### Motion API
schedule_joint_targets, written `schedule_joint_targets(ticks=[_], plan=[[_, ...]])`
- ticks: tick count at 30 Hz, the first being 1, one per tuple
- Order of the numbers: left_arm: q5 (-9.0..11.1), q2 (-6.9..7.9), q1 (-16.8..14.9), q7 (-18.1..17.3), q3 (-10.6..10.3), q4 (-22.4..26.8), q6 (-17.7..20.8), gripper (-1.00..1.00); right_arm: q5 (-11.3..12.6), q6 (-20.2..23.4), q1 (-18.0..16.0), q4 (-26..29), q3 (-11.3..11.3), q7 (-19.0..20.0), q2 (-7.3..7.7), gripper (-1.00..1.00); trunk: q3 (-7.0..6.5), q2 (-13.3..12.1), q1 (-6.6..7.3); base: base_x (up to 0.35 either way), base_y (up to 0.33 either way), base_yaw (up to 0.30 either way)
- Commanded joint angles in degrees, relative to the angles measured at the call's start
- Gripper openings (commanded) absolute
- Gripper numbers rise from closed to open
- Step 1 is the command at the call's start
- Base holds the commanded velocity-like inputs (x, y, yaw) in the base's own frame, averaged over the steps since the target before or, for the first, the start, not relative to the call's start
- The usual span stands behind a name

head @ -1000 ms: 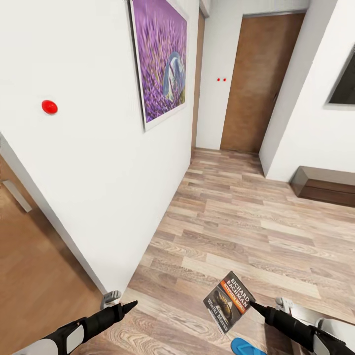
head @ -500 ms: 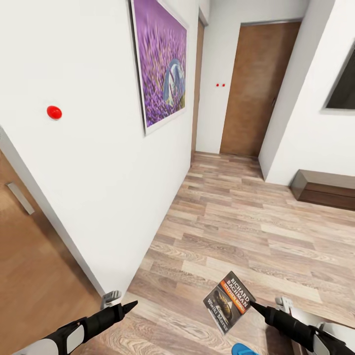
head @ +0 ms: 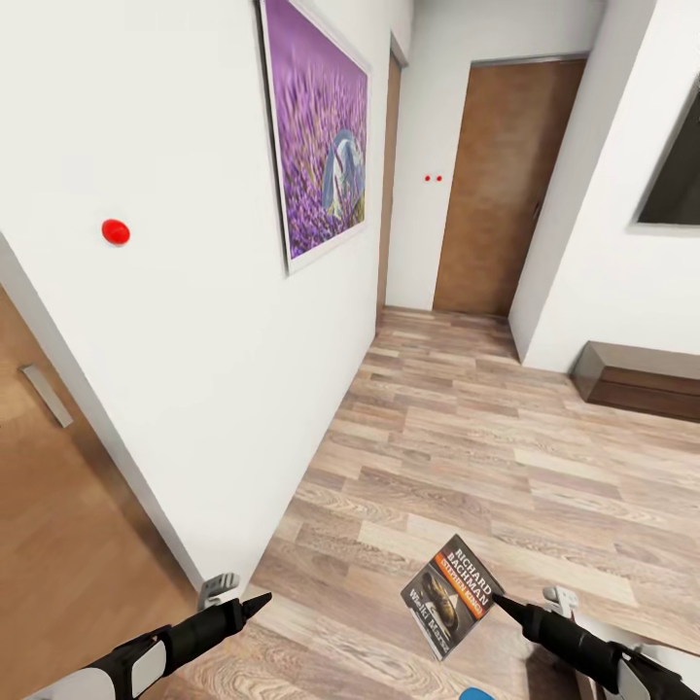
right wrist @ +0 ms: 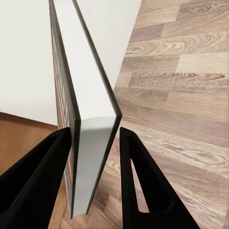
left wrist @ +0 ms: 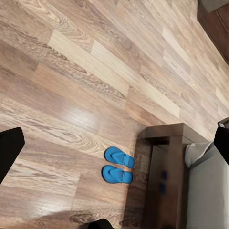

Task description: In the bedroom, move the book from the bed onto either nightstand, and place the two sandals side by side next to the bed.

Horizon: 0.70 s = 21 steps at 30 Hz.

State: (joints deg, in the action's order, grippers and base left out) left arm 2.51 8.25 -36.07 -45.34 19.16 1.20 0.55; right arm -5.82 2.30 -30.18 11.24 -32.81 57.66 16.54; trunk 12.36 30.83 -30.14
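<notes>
Hallway: white walls, wood-plank floor (head: pixel 457 437), one purple picture (head: pixel 316 126). Book (head: pixel 450 595), one, pinched by its edge in the right end effector (head: pixel 501 601), carried clear of the floor, probably for transit. Left end effector (head: pixel 255 606): open, empty. Sandals (left wrist: pixel 118 165), two, side by side near the bed (left wrist: pixel 164 157) corner
</notes>
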Motion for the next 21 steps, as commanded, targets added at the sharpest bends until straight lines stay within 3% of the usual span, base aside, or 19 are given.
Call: schedule_joint_targets(ticks=[1, 21], plan=[[0.3, 0.02, -0.1, -0.2, -0.1, -0.1, 0.1, 1.0, -0.6, 0.2, -0.1, 0.0, -0.5, 0.3, -0.02, -1.0, 0.0, 0.1, -0.02, 0.0, 0.0, 0.0], [0.2, -0.4, 0.0, -0.2, -0.1, -0.1, 0.1, 1.0, -0.6, 0.2, -0.1, 0.0, -0.5, 0.3, -0.02, -1.0, -1.25, 0.1, -0.02, 0.0, 0.0, 0.0]])
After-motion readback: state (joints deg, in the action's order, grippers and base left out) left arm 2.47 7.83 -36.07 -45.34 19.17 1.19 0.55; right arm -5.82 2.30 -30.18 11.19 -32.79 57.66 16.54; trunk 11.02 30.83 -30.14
